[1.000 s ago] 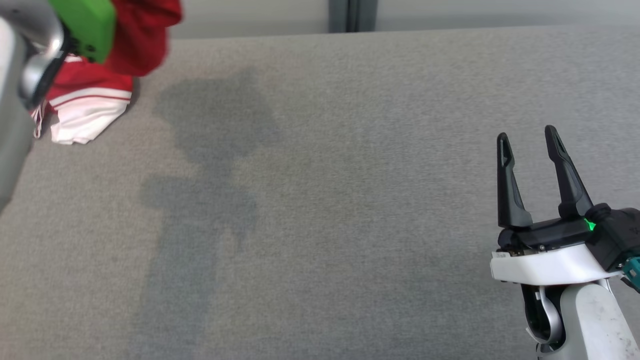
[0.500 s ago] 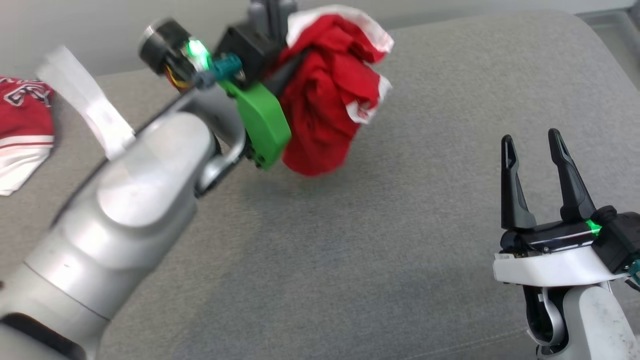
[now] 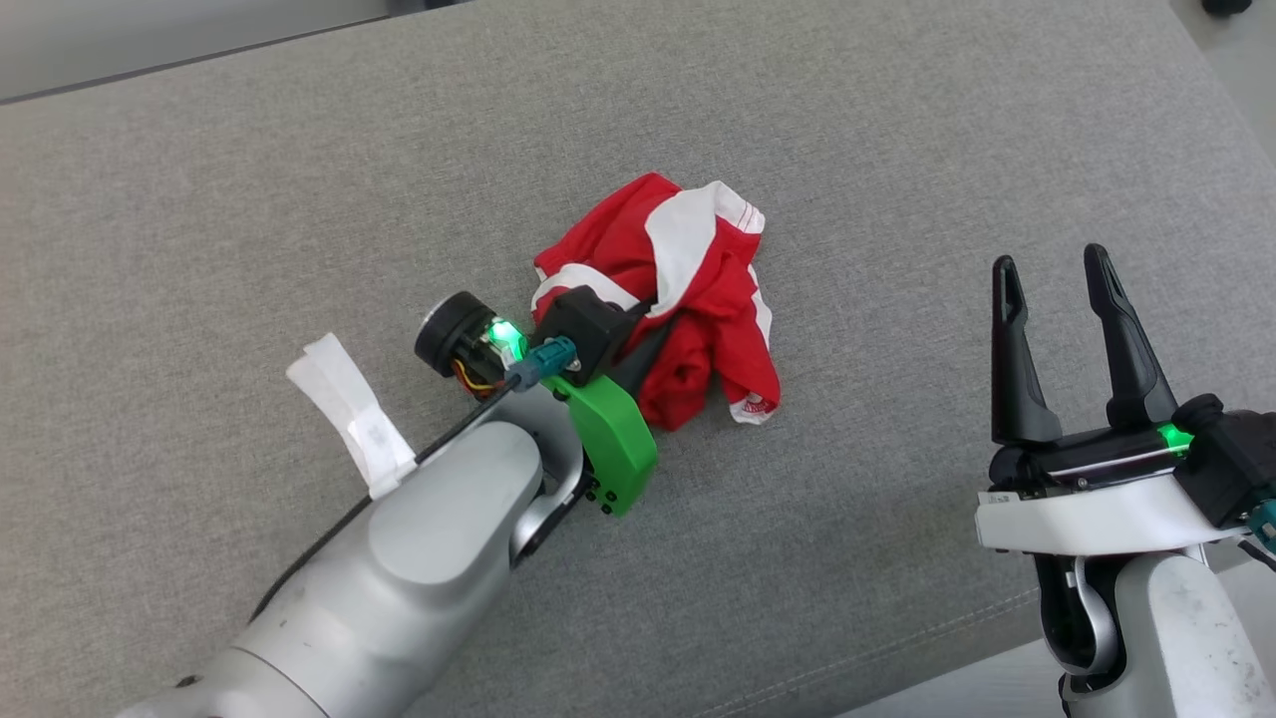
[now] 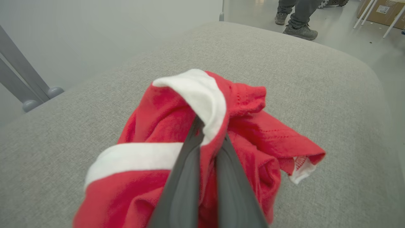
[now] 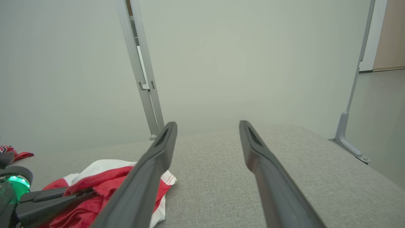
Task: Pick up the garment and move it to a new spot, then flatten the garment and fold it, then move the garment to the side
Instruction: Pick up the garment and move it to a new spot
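Garment position: the red-and-white garment [image 3: 698, 299] lay bunched in a heap near the middle of the grey fabric surface [image 3: 249, 199]. The heap appeared to rest on the surface.

Left tool [image 3: 653, 334]: it reached into the near-left side of the heap. In the left wrist view we saw its two dark fingers [image 4: 186, 177] drawn together, with a fold of red cloth and a white band pinched between them. We therefore logged the left tool [image 4: 208, 142] as clamped on the garment [image 4: 152, 126]. Most of the cloth lay beyond and around the fingertips, and one loose corner trailed off to the right of that view.

Right tool [image 3: 1049, 264]: it was well to the right of the garment, near the front right edge of the surface, with its fingers upright in the head view. Its fingers stood apart with nothing between them. The right wrist view showed the same gap in the right tool [image 5: 207, 124], with the garment [image 5: 104, 180] low on the left.

Counts:
- Garments on the working spot: one.
- A separate scrap of red cloth [image 5: 19, 155] at the left edge of the right wrist view: one. We could not tell what it was.
- Tools: two, with two fingers each.
- Green covers on the left wrist [image 3: 608, 449]: one.
- White tape tags on the left arm [image 3: 349, 419]: one.
- Shoes of a person standing beyond the surface [image 4: 300, 31]: two.
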{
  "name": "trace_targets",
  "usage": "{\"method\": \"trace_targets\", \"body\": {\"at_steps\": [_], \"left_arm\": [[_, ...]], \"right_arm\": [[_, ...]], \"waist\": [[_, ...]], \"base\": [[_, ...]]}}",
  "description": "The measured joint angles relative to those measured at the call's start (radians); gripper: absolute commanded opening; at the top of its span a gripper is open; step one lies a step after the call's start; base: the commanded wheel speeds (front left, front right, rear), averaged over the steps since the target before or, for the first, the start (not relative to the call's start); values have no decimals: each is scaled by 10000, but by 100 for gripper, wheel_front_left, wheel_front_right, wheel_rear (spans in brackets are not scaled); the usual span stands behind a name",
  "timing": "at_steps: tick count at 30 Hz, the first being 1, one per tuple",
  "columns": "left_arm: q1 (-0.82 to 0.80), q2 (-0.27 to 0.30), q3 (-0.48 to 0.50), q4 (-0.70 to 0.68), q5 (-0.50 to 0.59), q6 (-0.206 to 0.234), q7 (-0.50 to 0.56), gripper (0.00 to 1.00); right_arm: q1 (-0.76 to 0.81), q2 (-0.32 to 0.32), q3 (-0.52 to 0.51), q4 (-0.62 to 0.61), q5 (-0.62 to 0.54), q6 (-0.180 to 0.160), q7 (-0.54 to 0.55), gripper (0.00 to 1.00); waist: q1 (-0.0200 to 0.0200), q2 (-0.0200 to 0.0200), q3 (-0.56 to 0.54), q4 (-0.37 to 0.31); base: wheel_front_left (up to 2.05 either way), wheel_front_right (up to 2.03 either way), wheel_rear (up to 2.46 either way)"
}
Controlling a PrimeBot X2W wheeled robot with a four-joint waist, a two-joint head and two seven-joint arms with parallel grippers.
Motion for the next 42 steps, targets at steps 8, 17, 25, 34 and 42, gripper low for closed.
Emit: {"method": "trace_targets", "body": {"at_steps": [8, 17, 25, 34, 42], "left_arm": [[359, -552, 98, 472, -128, 52, -581, 100], [810, -433, 938, -464, -56, 232, -713, 100], [2401, 336, 2778, -1854, 151, 886, -731, 100], [5084, 671, 5363, -3300, 784, 1505, -731, 100], [7360, 305, 7507, -4358, 1521, 1580, -731, 100]], "right_arm": [[-23, 0, -46, 270, -40, 2, 0, 100], [140, 4, -201, 604, -284, 2, 0, 100], [540, 8, -464, 1158, -842, 2, 0, 100], [701, 4, -738, 1524, -1154, 2, 0, 100], [940, 6, -713, 1887, -1012, 2, 0, 100]], "waist": [[0, 0, -60, 66], [0, 0, -626, 600], [0, 0, -1410, 1278], [0, -1, -2032, 1910], [0, 0, -2340, 2187]], "base": [[0, 0, 0], [0, 0, 0], [0, 0, 0], [0, 0, 0], [0, 0, 0]]}}
